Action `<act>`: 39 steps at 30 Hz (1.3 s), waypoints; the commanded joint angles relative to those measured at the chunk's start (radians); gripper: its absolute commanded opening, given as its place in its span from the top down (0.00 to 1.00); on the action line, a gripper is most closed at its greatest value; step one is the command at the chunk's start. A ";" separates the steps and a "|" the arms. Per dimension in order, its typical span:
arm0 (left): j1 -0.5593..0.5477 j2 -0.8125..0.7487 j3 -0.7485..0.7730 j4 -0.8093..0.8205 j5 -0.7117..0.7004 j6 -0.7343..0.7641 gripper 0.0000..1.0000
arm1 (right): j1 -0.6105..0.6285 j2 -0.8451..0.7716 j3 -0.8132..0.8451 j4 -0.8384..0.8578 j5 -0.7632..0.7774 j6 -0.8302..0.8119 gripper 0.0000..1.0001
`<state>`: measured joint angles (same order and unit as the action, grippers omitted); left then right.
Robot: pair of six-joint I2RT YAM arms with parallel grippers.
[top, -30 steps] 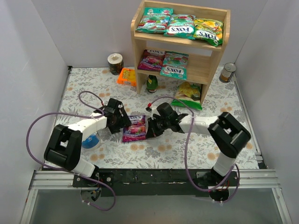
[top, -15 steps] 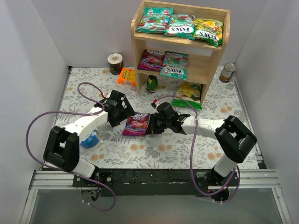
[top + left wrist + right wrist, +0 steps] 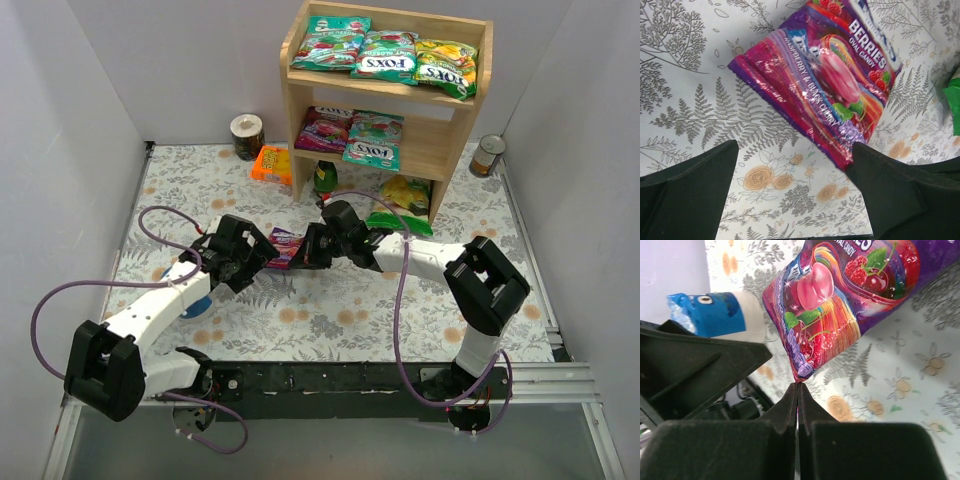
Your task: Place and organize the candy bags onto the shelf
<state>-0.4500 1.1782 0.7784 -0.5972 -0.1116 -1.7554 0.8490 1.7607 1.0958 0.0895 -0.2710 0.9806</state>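
Glossy purple-magenta berries candy bag (image 3: 830,95), crinkled seam pinched by right fingers (image 3: 785,412), left fingers (image 3: 690,185) spread wide.

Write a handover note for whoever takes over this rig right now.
Left gripper: open, empty, beside the purple bag.
Right gripper: shut on the purple bag's edge, in front of the shelf.
Done: five candy bags shelved, three on the top tier, two on the lower.
Left: the purple bag goes on the shelf, likely the lower tier, where there is room.
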 commanded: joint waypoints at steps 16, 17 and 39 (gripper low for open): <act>-0.006 0.046 0.007 0.094 -0.112 -0.133 0.12 | 0.010 -0.073 -0.069 0.190 -0.158 0.392 0.99; -0.006 0.055 0.013 0.086 -0.112 -0.138 0.17 | 0.010 -0.078 -0.077 0.187 -0.158 0.395 0.99; -0.006 0.106 0.127 0.054 -0.073 -0.147 0.95 | 0.009 -0.202 -0.085 -0.088 -0.035 0.195 0.50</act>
<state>-0.4541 1.2842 0.8352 -0.5423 -0.1833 -1.9007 0.8642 1.6859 1.0122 0.1467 -0.4091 1.3071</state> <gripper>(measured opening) 0.206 0.395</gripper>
